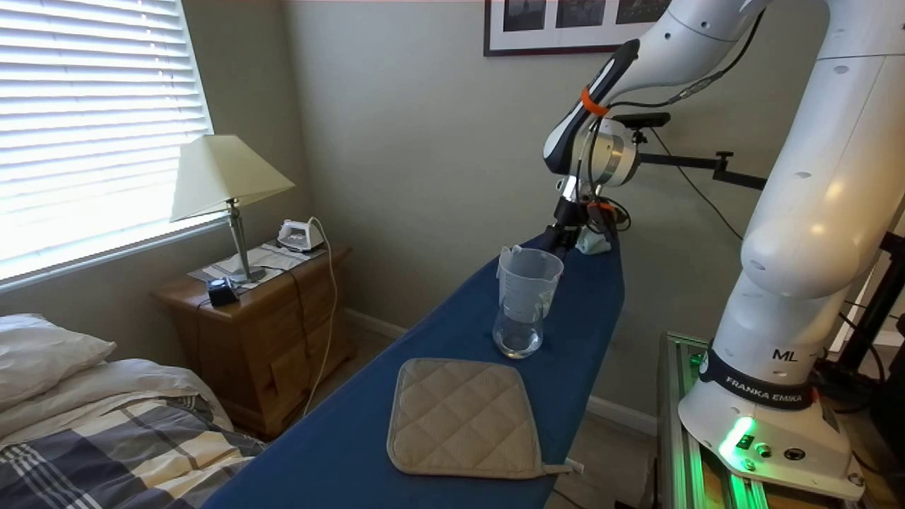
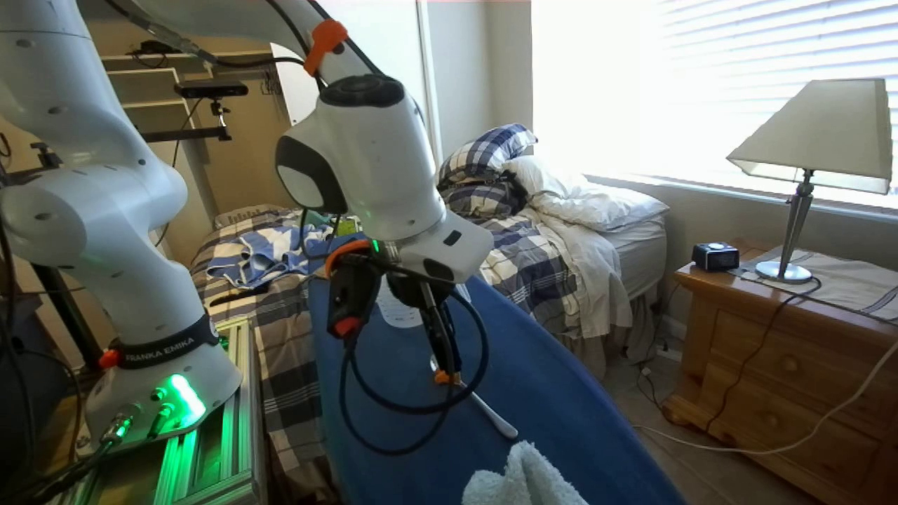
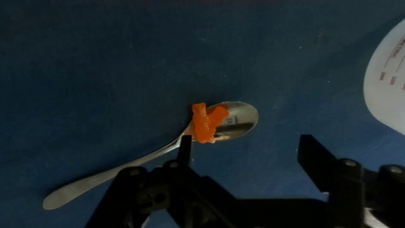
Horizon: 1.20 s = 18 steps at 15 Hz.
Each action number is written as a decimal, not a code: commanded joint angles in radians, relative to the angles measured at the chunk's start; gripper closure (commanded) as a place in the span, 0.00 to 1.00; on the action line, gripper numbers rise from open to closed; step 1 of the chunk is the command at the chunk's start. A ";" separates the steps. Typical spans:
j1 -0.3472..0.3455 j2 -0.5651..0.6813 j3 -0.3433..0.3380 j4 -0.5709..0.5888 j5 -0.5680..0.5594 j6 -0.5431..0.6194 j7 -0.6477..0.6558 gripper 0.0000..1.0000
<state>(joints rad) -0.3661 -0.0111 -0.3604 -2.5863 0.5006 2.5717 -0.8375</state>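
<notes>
In the wrist view a metal spoon (image 3: 95,180) lies on the blue ironing board cover. Two orange gummy candies sit where its bowl meets the handle: a paler front candy (image 3: 203,126) lies partly over a brighter rear candy (image 3: 219,114). My gripper (image 3: 246,138) stands open, with nothing between its fingertips. One finger (image 3: 186,148) overlaps the spoon's neck beside the candies; whether it touches cannot be told. In an exterior view the gripper (image 2: 449,361) points down over the spoon (image 2: 494,415), close to the orange candy (image 2: 443,377).
A translucent measuring jug (image 1: 527,279) stands near the gripper, its marked side (image 3: 386,95) at the wrist view's right. Before it is a clear glass (image 1: 517,336), then a quilted pot holder (image 1: 463,417). A white cloth (image 2: 519,480) lies at the narrow end of the ironing board (image 1: 353,431).
</notes>
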 commanded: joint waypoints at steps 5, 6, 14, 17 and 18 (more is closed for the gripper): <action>-0.003 -0.043 -0.008 0.038 -0.081 0.031 0.350 0.00; -0.005 -0.039 -0.011 0.048 -0.099 0.029 0.393 0.00; 0.001 0.025 -0.017 0.080 -0.065 0.095 0.441 0.00; -0.005 0.072 -0.015 0.107 -0.087 0.129 0.571 0.00; -0.008 0.091 -0.015 0.120 -0.103 0.130 0.627 0.00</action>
<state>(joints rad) -0.3690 0.0119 -0.3740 -2.5163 0.4269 2.6799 -0.3405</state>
